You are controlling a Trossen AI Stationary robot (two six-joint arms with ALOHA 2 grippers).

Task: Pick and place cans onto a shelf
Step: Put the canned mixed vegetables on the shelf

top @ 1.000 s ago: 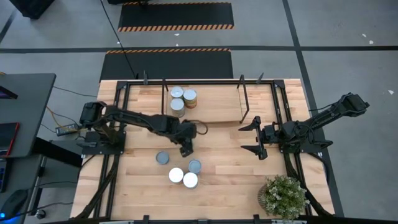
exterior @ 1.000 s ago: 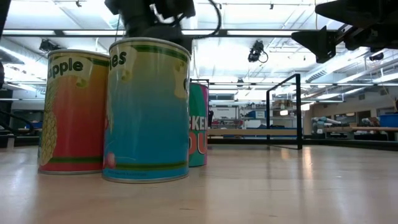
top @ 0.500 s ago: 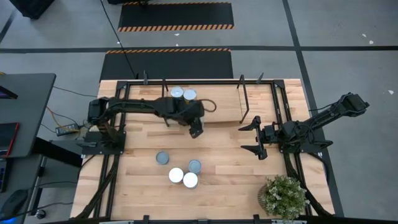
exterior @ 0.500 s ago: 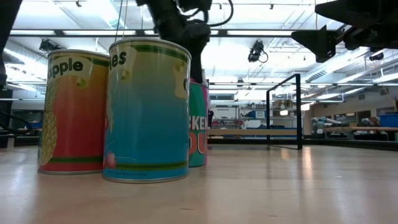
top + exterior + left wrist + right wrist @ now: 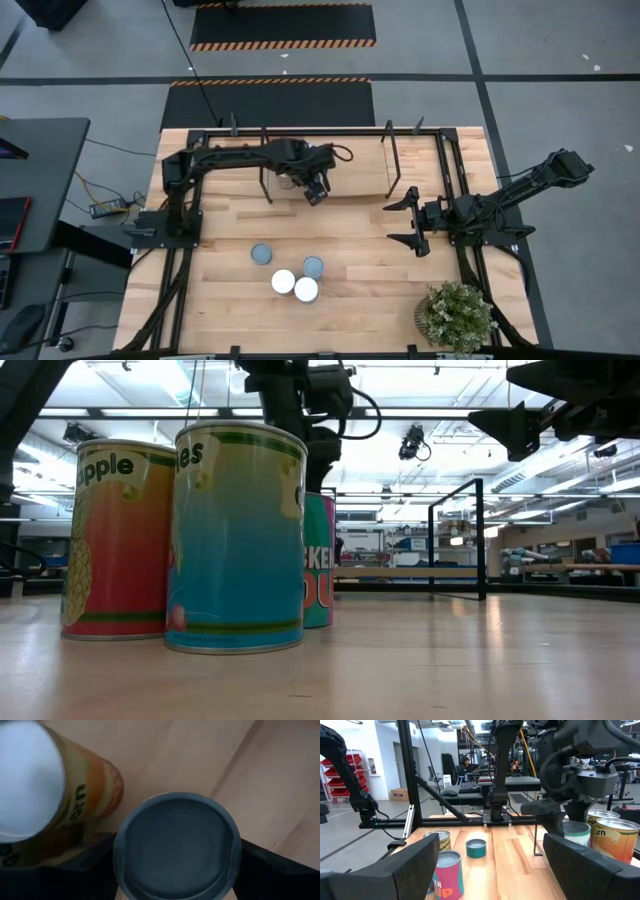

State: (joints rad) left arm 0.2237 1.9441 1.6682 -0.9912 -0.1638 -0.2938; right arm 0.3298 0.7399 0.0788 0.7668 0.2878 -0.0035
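1. The shelf [image 5: 350,170], a light-wood board with black rod uprights, lies at the far side of the table [image 5: 360,300] and serves as reference for all entries below.
2. The left arm reaches from its base, left of the shelf, across to the shelf's left portion. The left gripper [image 5: 316,190] sits over that portion.
3. The left wrist view shows the left gripper's dark fingers [image 5: 95,857] flanking a grey-topped can [image 5: 176,845] on both sides, not closed against it.
4. Just beside that can stands an orange-labelled can [image 5: 60,805] with a white top, on the shelf board.
5. Four cans stand on the table in front of the shelf, well apart from it: a grey-topped can [image 5: 261,254], a white-topped can [image 5: 283,281], a second white-topped can [image 5: 306,290] and another grey-topped can [image 5: 313,266]. The last three are clustered closely.
6. The right gripper [image 5: 412,221] hovers just off the shelf's right end, fingers spread wide and holding nothing.
7. A potted plant [image 5: 458,316] stands at the table's near right corner, well apart from the shelf.
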